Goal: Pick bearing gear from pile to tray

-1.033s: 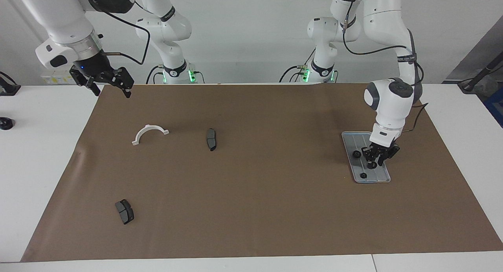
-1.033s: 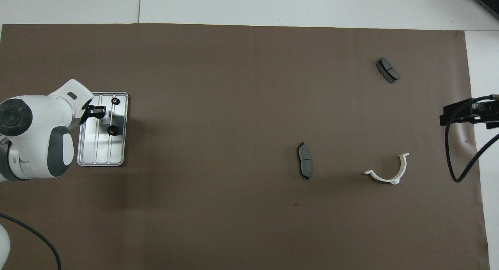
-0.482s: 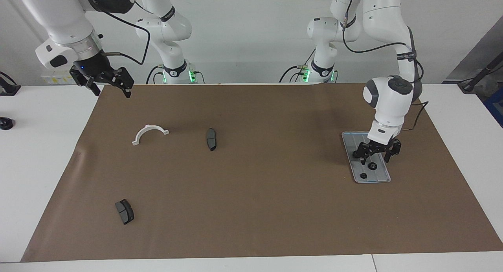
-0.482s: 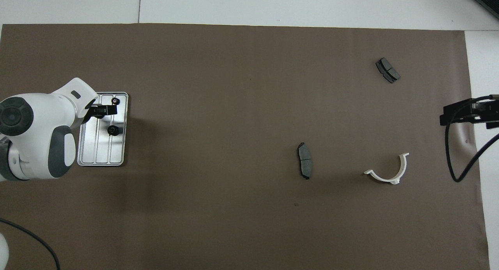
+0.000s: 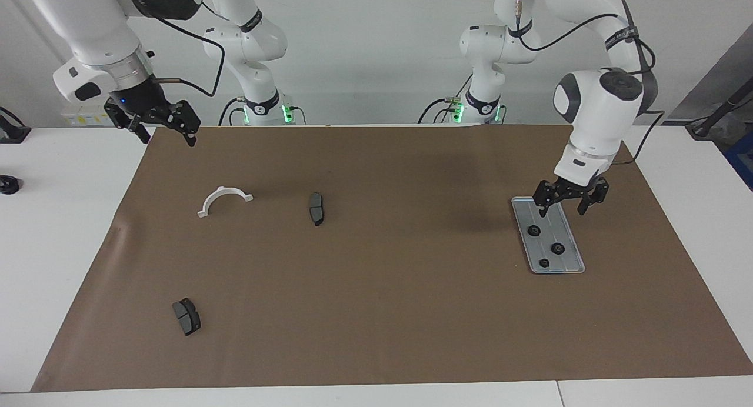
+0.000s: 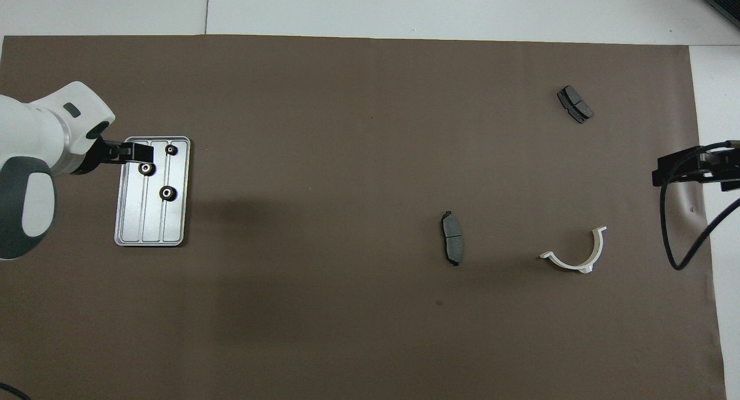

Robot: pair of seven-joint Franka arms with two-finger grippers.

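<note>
The silver tray (image 5: 567,261) lies on the brown mat at the left arm's end; it also shows in the overhead view (image 6: 141,226). Three small black gears (image 5: 533,230) (image 5: 557,248) (image 5: 544,263) lie in it, also seen from overhead (image 6: 167,193) (image 6: 147,169) (image 6: 171,150). My left gripper (image 5: 562,210) (image 6: 136,152) hangs open and empty over the tray's end farther from the robots. The pile is a white half-ring bracket (image 5: 225,200) (image 6: 575,255) and two dark brake pads (image 5: 316,208) (image 5: 186,316). My right gripper (image 5: 166,137) (image 6: 676,167) waits open over the mat's edge.
The brown mat (image 5: 376,289) covers most of the white table. A small black object (image 5: 9,184) sits on the bare table off the mat at the right arm's end. The brake pads also show from overhead (image 6: 452,245) (image 6: 574,104).
My left gripper opened, left a gear in the tray, then rose. The right arm has not moved.
</note>
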